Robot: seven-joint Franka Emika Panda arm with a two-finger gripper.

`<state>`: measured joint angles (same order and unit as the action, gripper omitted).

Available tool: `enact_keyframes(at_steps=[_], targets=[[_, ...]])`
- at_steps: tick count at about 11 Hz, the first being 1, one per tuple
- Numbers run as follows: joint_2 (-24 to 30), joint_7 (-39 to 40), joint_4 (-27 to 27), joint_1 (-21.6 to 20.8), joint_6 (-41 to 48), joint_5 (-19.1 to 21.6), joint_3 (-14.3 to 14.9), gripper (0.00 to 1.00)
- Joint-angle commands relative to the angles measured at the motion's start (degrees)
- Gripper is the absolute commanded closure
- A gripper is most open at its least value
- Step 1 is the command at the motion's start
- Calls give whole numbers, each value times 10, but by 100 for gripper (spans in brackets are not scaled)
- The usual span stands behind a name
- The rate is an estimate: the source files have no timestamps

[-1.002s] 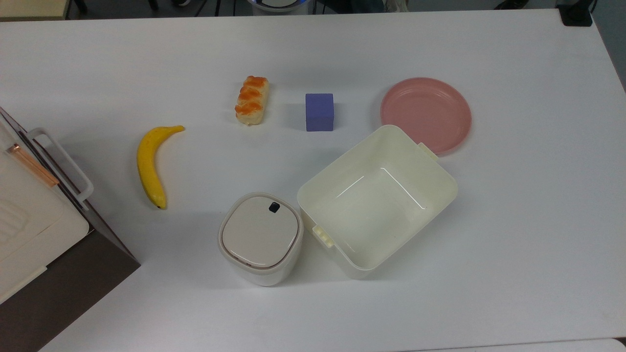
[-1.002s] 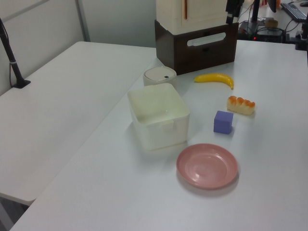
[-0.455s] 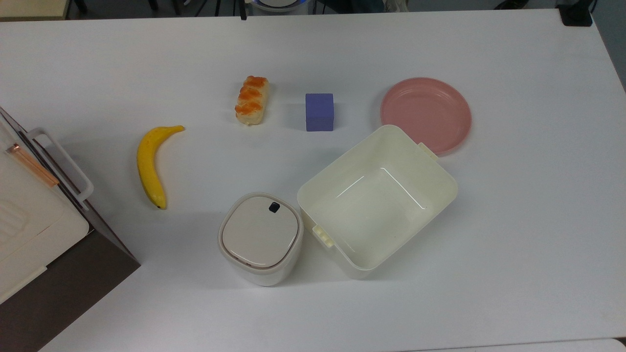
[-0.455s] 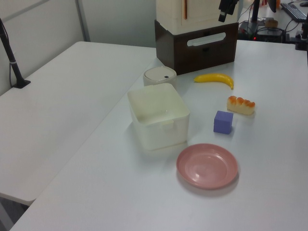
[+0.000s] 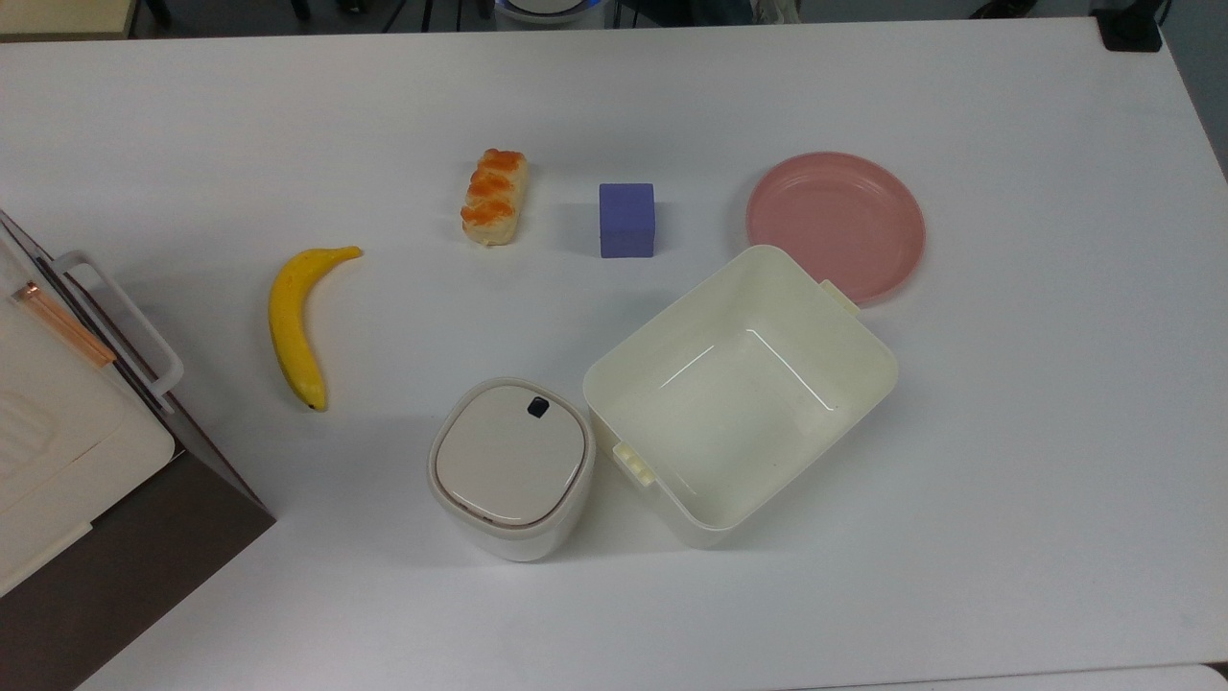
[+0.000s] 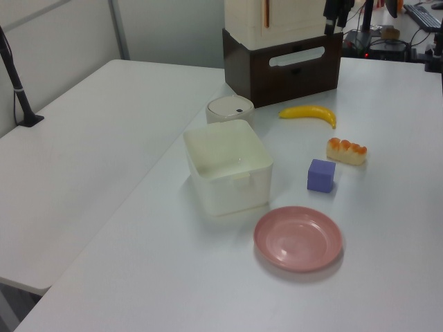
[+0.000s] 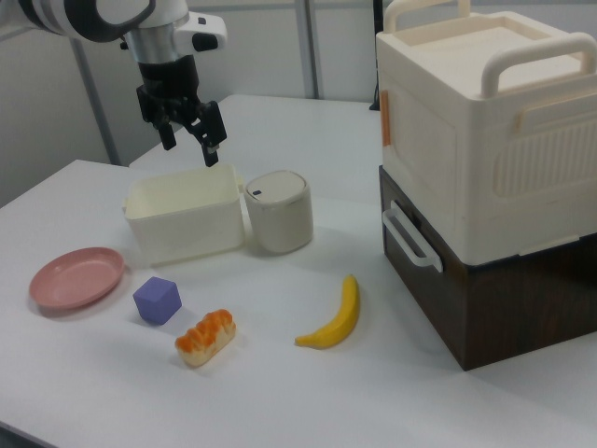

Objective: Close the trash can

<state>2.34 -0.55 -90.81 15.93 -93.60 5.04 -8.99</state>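
Note:
The trash can [image 5: 510, 467] is a small cream-white rounded bin near the table's front in the top view. Its beige lid lies flat and shut, with a dark square button [image 5: 538, 407] at one corner. In the left view the trash can [image 6: 230, 108] stands beyond the tub, and in the right view the trash can [image 7: 278, 210] sits beside it. My gripper [image 7: 191, 149] hangs high in the air, towards the right view's left of the bin. Its fingers are open and hold nothing. The gripper [image 6: 337, 14] also shows at the left view's top edge.
A lidless cream tub [image 5: 748, 384] stands right against the bin. A banana [image 5: 293, 326], a piece of bread [image 5: 494, 195], a purple cube [image 5: 626, 219] and a pink plate [image 5: 835, 226] lie about. A cream box on a brown drawer unit [image 7: 476, 140] fills one table corner.
At the left view's top edge the gripper swung a little to the left and then back. Nothing on the table has moved, and the bin's lid stays flat.

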Motion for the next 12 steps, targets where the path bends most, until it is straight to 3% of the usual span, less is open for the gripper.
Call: enact_keyframes(at_steps=[1,12], targets=[[7,-9,-3,0,18,5,-1,0],[0,-10,-5,-3,-23,15,-2,0]])
